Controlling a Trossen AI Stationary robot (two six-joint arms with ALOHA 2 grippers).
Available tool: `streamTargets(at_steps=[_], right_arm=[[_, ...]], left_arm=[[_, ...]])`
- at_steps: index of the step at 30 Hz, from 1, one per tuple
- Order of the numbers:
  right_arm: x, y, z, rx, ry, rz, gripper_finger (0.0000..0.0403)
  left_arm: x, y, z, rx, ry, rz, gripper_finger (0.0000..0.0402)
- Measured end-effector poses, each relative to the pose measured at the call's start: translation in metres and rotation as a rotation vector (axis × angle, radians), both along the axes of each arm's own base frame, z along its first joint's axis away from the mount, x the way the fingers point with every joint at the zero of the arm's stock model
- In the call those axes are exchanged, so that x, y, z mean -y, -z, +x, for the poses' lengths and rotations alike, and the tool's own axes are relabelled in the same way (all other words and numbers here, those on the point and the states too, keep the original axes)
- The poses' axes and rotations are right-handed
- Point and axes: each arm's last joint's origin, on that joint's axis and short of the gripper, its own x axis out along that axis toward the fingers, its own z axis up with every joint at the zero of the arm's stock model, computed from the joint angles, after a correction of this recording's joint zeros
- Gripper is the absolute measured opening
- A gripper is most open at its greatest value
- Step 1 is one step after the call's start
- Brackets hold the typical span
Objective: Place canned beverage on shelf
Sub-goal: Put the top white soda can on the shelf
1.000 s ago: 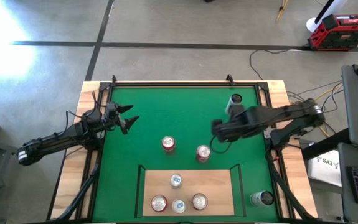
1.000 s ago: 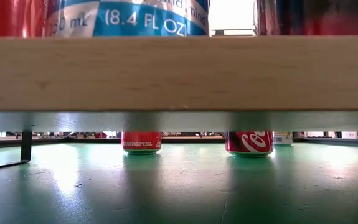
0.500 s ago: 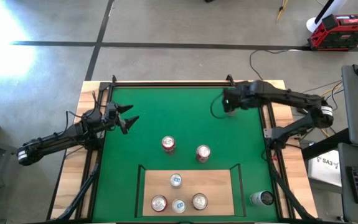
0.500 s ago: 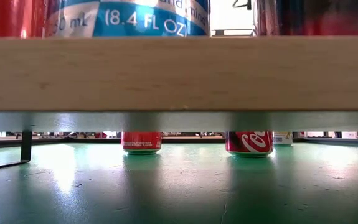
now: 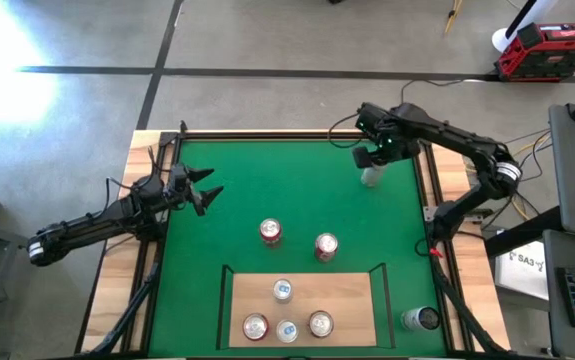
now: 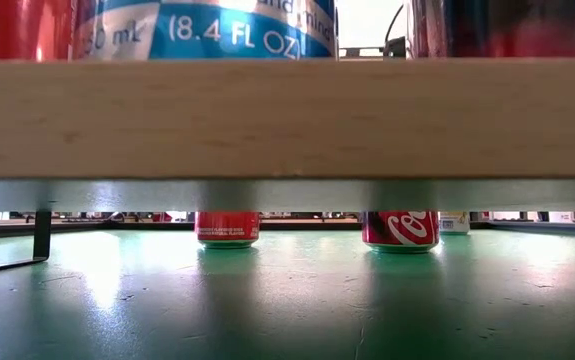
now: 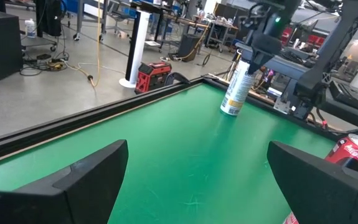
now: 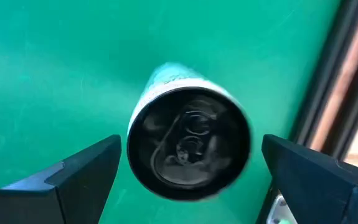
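A slim white can (image 5: 371,178) stands upright on the green mat (image 5: 267,170) near its far right corner; the left wrist view shows this can (image 7: 235,87) too. My right gripper (image 5: 376,158) hangs open just above it, pointing down. Its fingers (image 8: 79,174) stand on either side of the can's dark top (image 8: 190,146) without touching. Two red cans (image 5: 270,232) (image 5: 326,246) stand mid-mat. The shelf (image 5: 352,295), a pale board at the near edge, carries several cans. My left gripper (image 5: 210,185) waits open at the mat's left side.
One more can (image 5: 422,319) stands on the green mat at the near right, inside the black rail (image 5: 429,190). In the low view the shelf's front edge (image 6: 287,115) fills the picture's middle, with the two red cans (image 6: 227,228) (image 6: 400,229) behind it.
My right gripper has swung from above the mat's middle, near the red cans, toward the far right corner, rolling and sinking as it went, and now stands over the slim white can. It has stayed open. No can has moved.
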Motion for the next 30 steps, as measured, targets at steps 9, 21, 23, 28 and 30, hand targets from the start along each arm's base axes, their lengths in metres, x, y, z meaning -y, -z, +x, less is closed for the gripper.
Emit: streamTargets(at_steps=[9,21,23,28,30], right_arm=[[0.007,0.016,0.009,-0.005,0.024,0.083,0.0368],[0.006,0.013,0.009,0.024,0.123,0.072,0.0238],[0.004,0.013,0.009,0.021,0.195,0.084,0.0238],[-0.012,0.012,0.012,-0.008,0.423,0.143,0.0238],[-0.023,0.011,0.019,0.0,0.456,0.153,0.0238]], left_arm=[[0.0,0.0,0.0,0.0,0.0,0.0,0.0369],[0.0,0.0,0.0,0.0,0.0,0.0,0.0369],[0.0,0.0,0.0,0.0,0.0,0.0,0.0369],[0.0,0.0,0.0,0.0,0.0,0.0,0.0369],[0.0,0.0,0.0,0.0,0.0,0.0,0.0369]])
